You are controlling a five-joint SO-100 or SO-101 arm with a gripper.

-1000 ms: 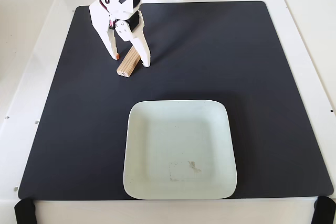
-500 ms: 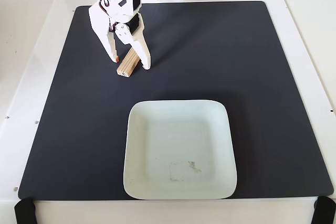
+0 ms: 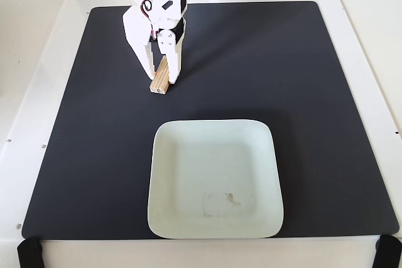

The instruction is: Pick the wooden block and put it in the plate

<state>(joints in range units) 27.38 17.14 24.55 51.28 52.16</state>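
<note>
My end effector (image 3: 162, 76) has just narrowed from wide to clamp the wooden block (image 3: 161, 77) near the desk's far-left corner; lift toward plate (image 3: 164, 139) looks next.

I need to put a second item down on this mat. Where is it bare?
Bare: the black mat right of the white end effector and pale square plate, plus its lower-left strip. Crowded: top left, where the end effector grips the tan wooden block.
</note>
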